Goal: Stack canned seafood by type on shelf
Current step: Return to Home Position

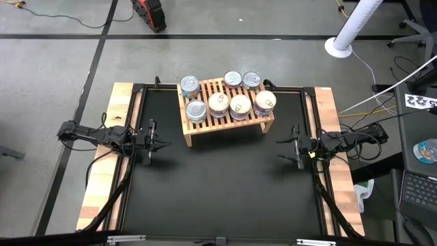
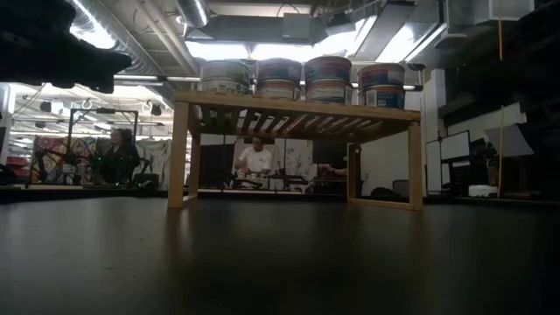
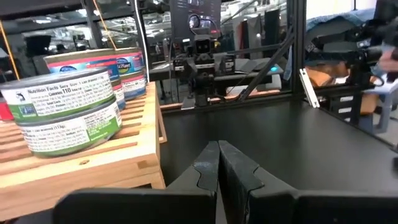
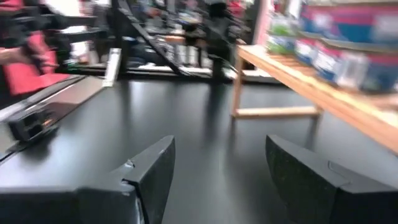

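Observation:
The light-wood shelf (image 1: pixel 225 124) stands on its short legs at the middle of the table's far side. Several flat round tins (image 1: pixel 240 104) with silver or cream lids sit on its slatted top, some stacked two high (image 2: pixel 278 79). In the left wrist view, green-labelled tins (image 3: pixel 65 115) are stacked at the shelf's corner (image 3: pixel 93 168), with blue and red ones behind. My left gripper (image 1: pixel 162 144) is shut (image 3: pixel 218 148) and hovers near the table's left rail, beside the shelf's left end. My right gripper (image 1: pixel 281 149) is open (image 4: pixel 221 149), near the right rail, and holds nothing.
The black tabletop (image 1: pixel 218 191) stretches between wooden side rails (image 1: pixel 113 137) in front of the shelf. Both arms lie level, pointing inward at each other. Beyond the table, people sit in the room (image 2: pixel 255 159). A laptop (image 1: pixel 416 191) lies off the right side.

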`<state>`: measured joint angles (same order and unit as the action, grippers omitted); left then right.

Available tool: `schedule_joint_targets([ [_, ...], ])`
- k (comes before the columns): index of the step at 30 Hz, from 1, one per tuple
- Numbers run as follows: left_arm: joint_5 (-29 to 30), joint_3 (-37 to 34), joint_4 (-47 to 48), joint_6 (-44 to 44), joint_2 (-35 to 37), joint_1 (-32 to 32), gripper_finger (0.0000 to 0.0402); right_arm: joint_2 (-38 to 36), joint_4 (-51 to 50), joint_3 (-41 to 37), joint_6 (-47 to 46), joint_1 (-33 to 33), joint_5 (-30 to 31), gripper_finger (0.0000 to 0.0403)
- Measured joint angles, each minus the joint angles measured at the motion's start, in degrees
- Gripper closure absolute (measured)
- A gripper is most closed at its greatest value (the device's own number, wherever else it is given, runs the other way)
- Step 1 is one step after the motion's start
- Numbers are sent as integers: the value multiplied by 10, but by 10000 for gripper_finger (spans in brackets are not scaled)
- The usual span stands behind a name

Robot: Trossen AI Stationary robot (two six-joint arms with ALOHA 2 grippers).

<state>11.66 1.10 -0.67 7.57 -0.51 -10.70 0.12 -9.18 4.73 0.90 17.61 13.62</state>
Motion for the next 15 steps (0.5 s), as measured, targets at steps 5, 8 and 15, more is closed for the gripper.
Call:
schedule_joint_targets([
  [5,0,0,0,69,0,0,396,0,48,0,66,0,-27,155],
  [8,1,0,0,93,0,0,396,0,47,0,85,0,-27,155],
  [15,1,0,0,93,0,0,396,0,67,-17,85,0,-45,155],
])
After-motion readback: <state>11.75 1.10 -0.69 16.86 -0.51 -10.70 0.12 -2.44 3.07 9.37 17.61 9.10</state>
